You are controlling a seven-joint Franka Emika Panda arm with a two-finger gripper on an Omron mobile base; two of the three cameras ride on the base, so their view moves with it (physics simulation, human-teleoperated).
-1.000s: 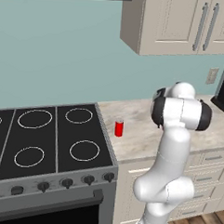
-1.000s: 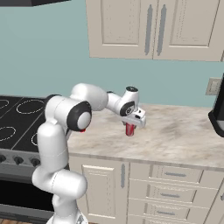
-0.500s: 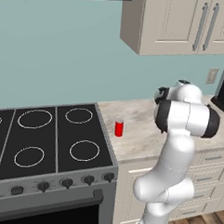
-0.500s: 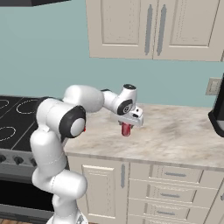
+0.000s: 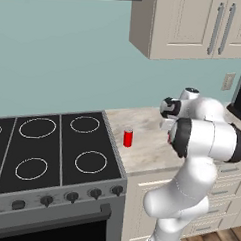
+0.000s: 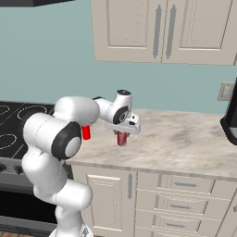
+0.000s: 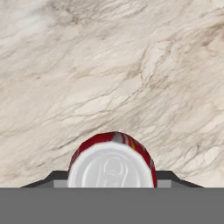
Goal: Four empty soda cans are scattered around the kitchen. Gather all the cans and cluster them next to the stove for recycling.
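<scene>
Two base views flanking the arm, sharing counter [image 6: 185, 134] and stove [image 5: 50, 154]; hand view seemingly straight down, close.

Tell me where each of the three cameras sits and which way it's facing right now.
Left base view: behind the arm to its left, looking forward and down at the stove, counter and a standing red can; the arm rises at right.
Right base view: behind to the right; the arm reaches from the left, its gripper holding a second red can over the counter.
Hand view: on the hand, looking down at the held can's top.
Both base views share the standing can beside the stove.
</scene>
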